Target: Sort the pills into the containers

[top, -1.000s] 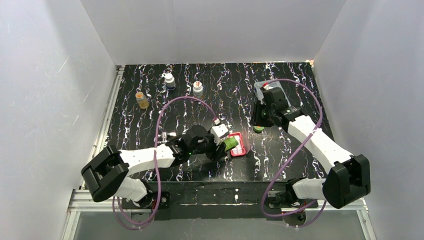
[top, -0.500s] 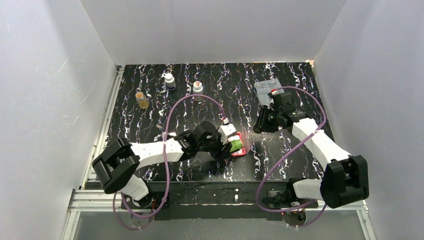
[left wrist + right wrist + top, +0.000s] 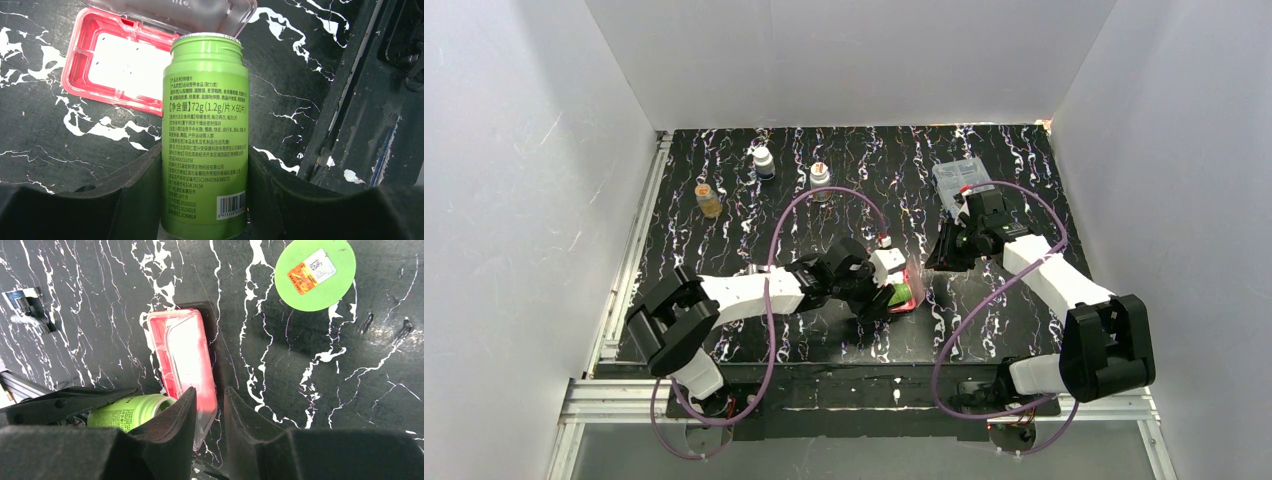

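Where a black, white-veined table (image 3: 100, 315) carries an open red pill case (image 3: 182, 350), whitish compartments (image 3: 125, 65) facing up, the left gripper (image 3: 205, 165) clamps an uncapped green bottle (image 3: 205, 125), mouth at the case's rim. The right gripper (image 3: 210, 395) hangs just beside the case, jaws nearly together and gripping nothing. A green cap (image 3: 315, 274) lies near the case.

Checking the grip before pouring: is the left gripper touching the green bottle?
Touching. The left wrist view shows the green bottle held in the left gripper, both fingers pressed against its sides.
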`<state>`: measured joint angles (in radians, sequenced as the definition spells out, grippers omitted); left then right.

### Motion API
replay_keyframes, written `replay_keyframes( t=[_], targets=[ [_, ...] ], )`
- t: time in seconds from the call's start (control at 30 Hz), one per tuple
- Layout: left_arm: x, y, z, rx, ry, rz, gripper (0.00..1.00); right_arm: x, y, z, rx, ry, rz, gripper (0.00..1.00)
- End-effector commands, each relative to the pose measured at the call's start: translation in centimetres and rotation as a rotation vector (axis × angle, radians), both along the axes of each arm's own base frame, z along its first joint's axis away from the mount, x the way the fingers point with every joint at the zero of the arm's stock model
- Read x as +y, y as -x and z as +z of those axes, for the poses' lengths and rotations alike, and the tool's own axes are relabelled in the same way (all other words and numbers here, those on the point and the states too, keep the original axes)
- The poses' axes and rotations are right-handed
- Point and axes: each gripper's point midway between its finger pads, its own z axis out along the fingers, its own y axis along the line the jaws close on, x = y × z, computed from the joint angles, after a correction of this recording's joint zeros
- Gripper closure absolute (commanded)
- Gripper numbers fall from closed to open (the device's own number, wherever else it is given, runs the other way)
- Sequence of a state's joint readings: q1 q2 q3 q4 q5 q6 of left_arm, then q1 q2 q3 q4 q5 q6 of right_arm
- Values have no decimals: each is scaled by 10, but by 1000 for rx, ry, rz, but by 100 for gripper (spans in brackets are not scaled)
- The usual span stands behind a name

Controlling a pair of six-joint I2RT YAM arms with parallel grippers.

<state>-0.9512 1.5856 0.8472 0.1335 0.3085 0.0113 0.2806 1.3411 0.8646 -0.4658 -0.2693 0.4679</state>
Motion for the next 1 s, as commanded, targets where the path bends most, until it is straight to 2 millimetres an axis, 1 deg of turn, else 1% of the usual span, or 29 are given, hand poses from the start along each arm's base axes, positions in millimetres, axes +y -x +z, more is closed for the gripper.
replay_keyframes(
  t=[0.0, 0.33, 0.6, 0.97],
  targets=[
    [-7, 2, 12, 13, 3, -32, 100, 4, -5, 0, -12, -29, 6, 67],
    [-12, 3, 14, 55, -17, -36, 100, 5, -5, -4, 1, -28, 9, 67],
    [-10, 6, 7, 99, -69, -38, 100, 4, -5, -4, 1, -22, 6, 68],
    [-11, 6, 7, 158, -114, -7, 100, 4, -4, -6, 5, -22, 7, 68]
  ],
)
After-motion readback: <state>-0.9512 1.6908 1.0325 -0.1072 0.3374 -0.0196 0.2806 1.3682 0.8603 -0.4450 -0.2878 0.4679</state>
